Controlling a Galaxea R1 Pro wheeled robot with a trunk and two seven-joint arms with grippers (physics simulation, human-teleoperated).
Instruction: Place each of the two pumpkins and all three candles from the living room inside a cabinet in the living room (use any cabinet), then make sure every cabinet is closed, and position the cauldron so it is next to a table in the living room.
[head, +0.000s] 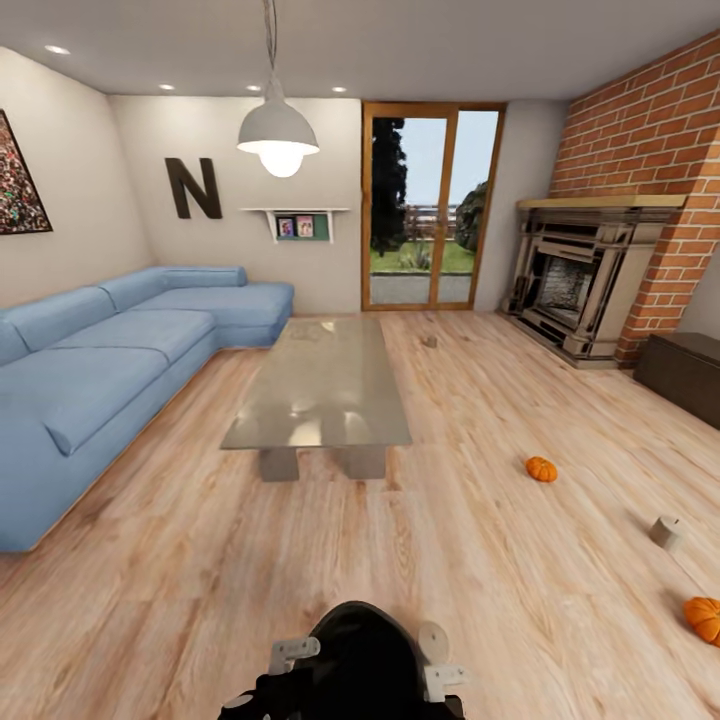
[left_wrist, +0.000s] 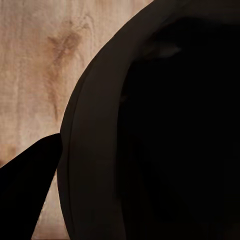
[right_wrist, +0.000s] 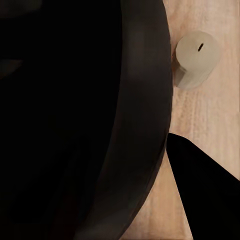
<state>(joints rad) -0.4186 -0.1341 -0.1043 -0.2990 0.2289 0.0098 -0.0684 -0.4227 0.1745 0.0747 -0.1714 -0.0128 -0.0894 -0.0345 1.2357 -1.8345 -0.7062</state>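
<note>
The black cauldron (head: 360, 655) sits low in the head view between my two grippers. My left gripper (head: 290, 652) is at its left rim and my right gripper (head: 437, 650) at its right rim. In both wrist views the cauldron rim (left_wrist: 95, 125) (right_wrist: 142, 125) lies against one dark finger (left_wrist: 30, 185) (right_wrist: 205, 195), and the other finger is lost in the dark interior. Two orange pumpkins (head: 541, 468) (head: 703, 618) lie on the floor to the right. A grey-beige candle (head: 666, 531) (right_wrist: 196, 57) stands between them. The dark cabinet (head: 685, 375) is at the right wall. The glass table (head: 320, 385) stands ahead.
A blue corner sofa (head: 100, 370) runs along the left. A fireplace (head: 580, 280) on a brick wall stands back right, with glass doors (head: 430, 205) to its left. A small greyish object (head: 429, 341) lies on the floor to the right of the table's far end. Wooden floor stretches between table and pumpkins.
</note>
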